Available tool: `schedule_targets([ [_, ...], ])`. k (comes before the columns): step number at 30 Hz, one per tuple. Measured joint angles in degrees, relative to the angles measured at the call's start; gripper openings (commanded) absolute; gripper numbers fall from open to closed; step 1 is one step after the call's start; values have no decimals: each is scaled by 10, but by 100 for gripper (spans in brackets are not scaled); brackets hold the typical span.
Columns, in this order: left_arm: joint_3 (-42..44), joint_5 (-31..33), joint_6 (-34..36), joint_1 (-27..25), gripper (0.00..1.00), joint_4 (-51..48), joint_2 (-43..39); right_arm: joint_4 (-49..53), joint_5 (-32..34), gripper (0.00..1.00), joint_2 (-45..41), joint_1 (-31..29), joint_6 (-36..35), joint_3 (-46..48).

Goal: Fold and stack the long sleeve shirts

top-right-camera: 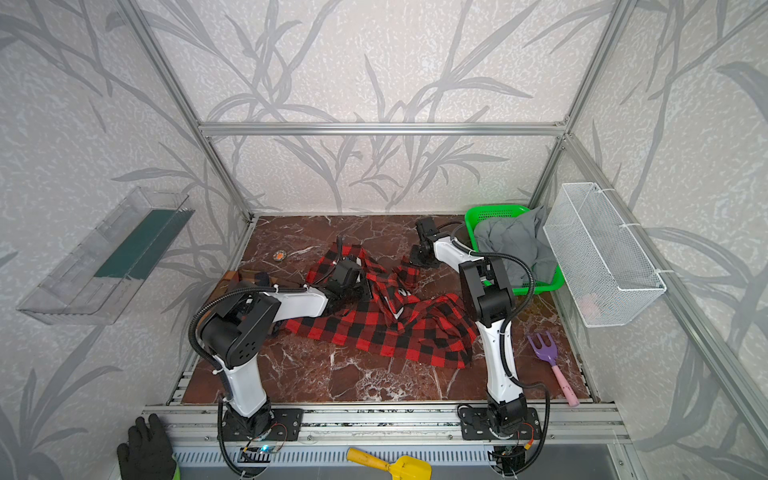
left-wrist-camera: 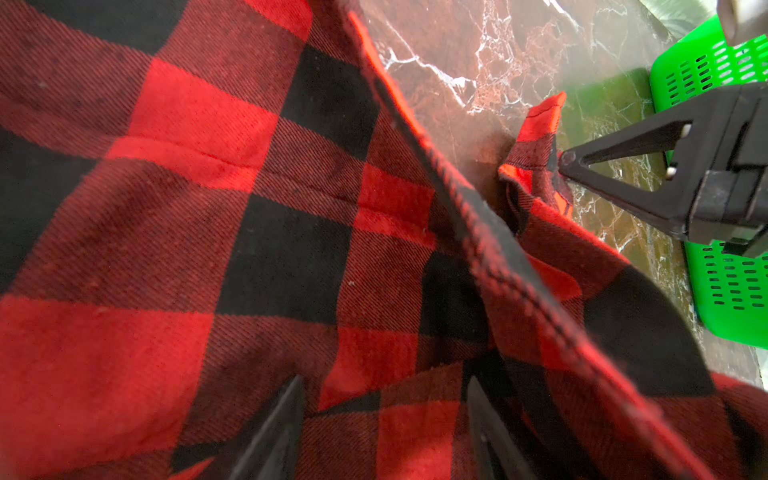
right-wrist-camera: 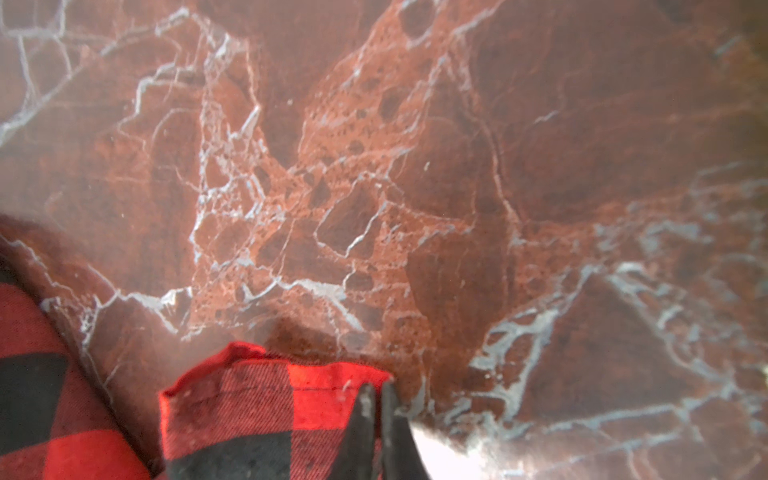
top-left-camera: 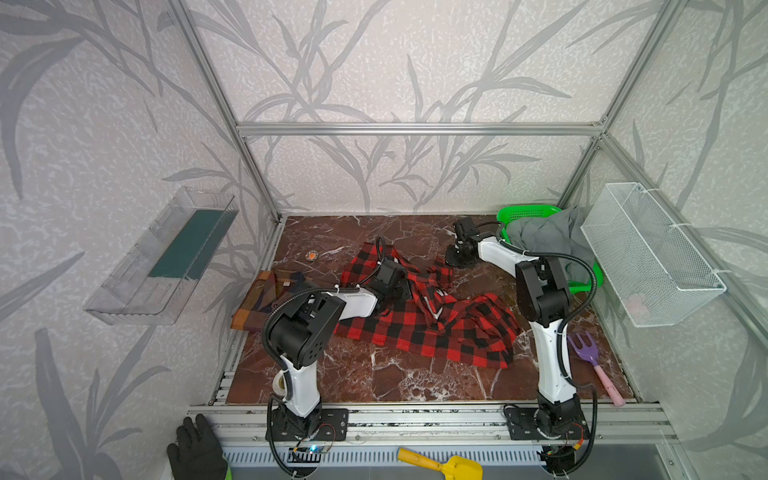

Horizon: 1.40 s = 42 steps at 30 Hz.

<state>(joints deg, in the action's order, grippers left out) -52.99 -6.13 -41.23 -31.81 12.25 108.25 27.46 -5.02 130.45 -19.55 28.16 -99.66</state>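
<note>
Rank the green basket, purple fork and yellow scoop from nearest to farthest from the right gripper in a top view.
1. green basket, beside the right gripper, back right.
2. purple fork, front right corner.
3. yellow scoop, at the view's bottom edge.

Nope, can't read a single word or number from here. There's a white patch (top-left-camera: 436,305) on the red-and-black check shirt (top-left-camera: 436,336), but it's too small to make out.

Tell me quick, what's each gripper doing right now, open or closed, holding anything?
Left gripper: open, jaws apart over the red-and-black shirt.
Right gripper: closed, pinching an edge of that shirt.
</note>
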Motion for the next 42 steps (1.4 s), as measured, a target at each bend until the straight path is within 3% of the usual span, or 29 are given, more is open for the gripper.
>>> schedule_targets([
  [11, 4, 0, -2, 0, 67, 5, -2, 49, -3, 0, -15, 15, -15, -18],
  [29, 5, -5, -4, 0, 67, 7, -6, 46, 26, 0, -224, 43, -15, 9],
  [42, -30, -21, -15, 3, 68, -56, -7, 45, 92, 0, -321, 90, -75, -214],
])
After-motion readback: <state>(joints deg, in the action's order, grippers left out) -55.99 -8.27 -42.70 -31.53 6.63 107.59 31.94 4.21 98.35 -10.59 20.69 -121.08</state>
